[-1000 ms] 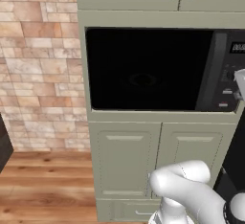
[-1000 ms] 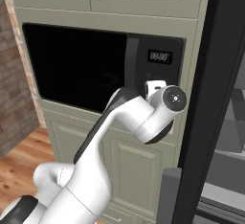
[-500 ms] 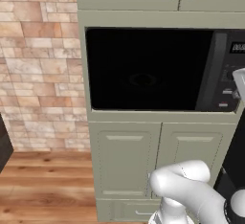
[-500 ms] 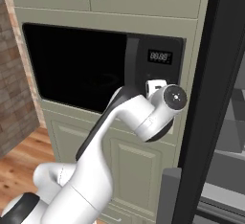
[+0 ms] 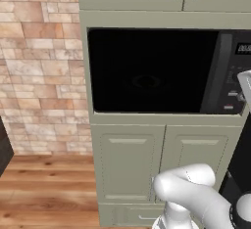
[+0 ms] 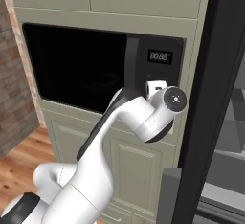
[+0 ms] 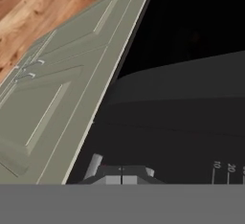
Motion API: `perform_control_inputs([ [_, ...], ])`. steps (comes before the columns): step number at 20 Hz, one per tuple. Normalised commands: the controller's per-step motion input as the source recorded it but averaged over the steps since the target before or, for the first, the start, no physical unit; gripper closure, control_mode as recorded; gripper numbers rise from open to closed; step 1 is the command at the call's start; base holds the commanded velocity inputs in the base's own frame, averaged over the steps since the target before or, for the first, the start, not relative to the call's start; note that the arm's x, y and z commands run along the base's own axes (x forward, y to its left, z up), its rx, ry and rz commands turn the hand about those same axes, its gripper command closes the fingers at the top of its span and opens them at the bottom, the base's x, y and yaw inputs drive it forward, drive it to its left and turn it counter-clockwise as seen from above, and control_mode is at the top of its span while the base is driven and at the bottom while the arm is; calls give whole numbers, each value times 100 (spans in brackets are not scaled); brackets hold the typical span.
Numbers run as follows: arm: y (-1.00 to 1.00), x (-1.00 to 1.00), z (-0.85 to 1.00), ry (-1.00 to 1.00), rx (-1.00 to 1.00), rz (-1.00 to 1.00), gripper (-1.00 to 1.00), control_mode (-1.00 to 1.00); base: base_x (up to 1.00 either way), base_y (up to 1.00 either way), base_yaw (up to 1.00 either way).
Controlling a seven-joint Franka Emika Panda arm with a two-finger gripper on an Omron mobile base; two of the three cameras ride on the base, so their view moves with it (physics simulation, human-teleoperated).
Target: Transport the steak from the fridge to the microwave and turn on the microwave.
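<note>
Gripper (image 6: 154,86) is sitting with jaws pressed together, empty, right at the microwave (image 6: 100,70) panel mid-frame, buttons straight ahead, door's looking shut.

Flat, even rendered light with no hard shadows; the microwave (image 5: 152,71) glass at frame center stays near-black with faint reflection. Slightly soft, low-resolution edges throughout.

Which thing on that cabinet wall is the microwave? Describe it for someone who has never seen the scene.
Start at the tall pale green cabinet wall beside the brick wall. Set into it, below the upper doors with metal handles and above two panelled doors, is the microwave. It is the black part: a wide dark glass door, with a digital display on its right-hand panel.
</note>
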Motion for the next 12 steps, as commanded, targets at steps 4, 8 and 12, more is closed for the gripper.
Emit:
perform_control_inputs([
  [4,-6,16,-2,0,0,0,100,-100,0,0,0],
  [8,-7,24,-4,0,0,0,100,-100,0,0,0],
  [12,-3,34,-9,0,0,0,100,-100,0,0,0],
])
